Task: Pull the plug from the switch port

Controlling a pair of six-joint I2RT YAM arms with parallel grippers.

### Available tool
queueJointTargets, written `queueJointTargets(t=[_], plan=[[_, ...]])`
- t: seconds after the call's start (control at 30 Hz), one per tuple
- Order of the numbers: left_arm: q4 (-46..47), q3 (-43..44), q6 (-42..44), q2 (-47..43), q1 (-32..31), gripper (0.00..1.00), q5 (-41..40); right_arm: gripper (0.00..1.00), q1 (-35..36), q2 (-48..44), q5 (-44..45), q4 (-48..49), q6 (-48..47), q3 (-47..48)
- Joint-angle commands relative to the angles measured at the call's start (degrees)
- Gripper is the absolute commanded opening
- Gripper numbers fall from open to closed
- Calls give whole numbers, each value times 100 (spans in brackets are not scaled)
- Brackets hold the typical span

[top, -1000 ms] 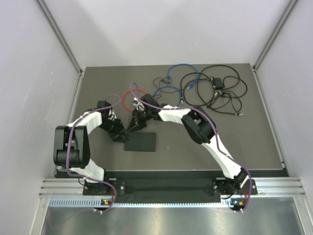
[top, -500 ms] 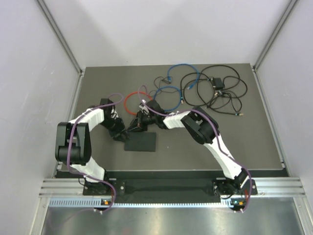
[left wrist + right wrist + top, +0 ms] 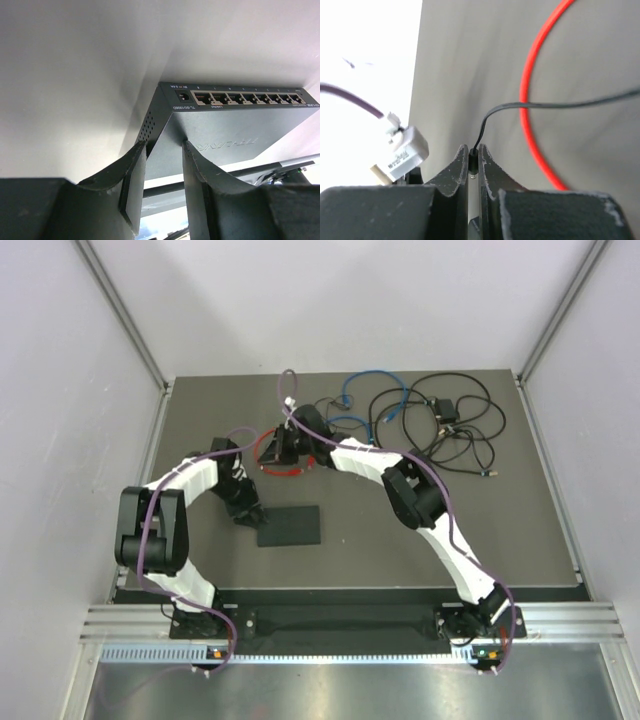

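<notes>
The flat black switch [image 3: 292,526] lies on the grey table. In the left wrist view its back face shows a row of network ports [image 3: 247,98] and a small round power socket [image 3: 182,94], all with nothing in them. My left gripper [image 3: 252,514] rests on the switch's [image 3: 225,130] left corner with its fingers [image 3: 135,165] partly open. My right gripper [image 3: 285,448] is well beyond the switch, near the red cable. It is shut on a small black barrel plug [image 3: 474,159], from which a thin black cable [image 3: 545,104] trails.
A red cable loop [image 3: 268,455] lies under the right gripper and shows in the right wrist view [image 3: 530,90]. Blue cables [image 3: 360,390] and a tangle of black cables with an adapter block [image 3: 445,410] lie at the back right. A white connector [image 3: 405,150] hangs by the right wrist.
My right gripper has moved from the switch's back edge away toward the far side, taking the black plug with it. My left gripper and the switch have stayed put.
</notes>
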Motion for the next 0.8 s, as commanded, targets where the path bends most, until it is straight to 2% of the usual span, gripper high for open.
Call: queueJointTargets(t=[0.0,0.07,0.13,0.3,0.37,0.4,0.47,0.5,0.6,0.77], plan=[[4,-405,17,546,-281,38,-741,0,-195,235,-91,-129,42,189],[57,-413,25,406,-281,38,-731,0,-266,52,-180,363,95,-118],[83,-387,52,300,-281,38,-670,0,-405,-37,-206,233,-105,-84],[-22,-124,148,19,-281,41,-582,0,-977,-362,-303,-531,-756,-84],[-22,-27,157,-165,-281,44,-539,2,-1240,-407,-338,-1309,-1186,126],[-5,60,149,-244,-281,50,-503,13,-1328,-381,-434,-1680,-1370,275],[4,166,131,-446,-281,56,-381,28,-1557,-371,-426,-2453,-1671,566],[-5,306,87,-482,-281,59,-363,44,-1627,-432,-443,-2535,-1715,523],[-127,648,26,-588,-281,64,-354,66,-1839,-714,-225,-2992,-2013,347],[-198,1071,-10,-921,-351,69,-345,80,-1883,-1573,373,-3871,-2725,373]])
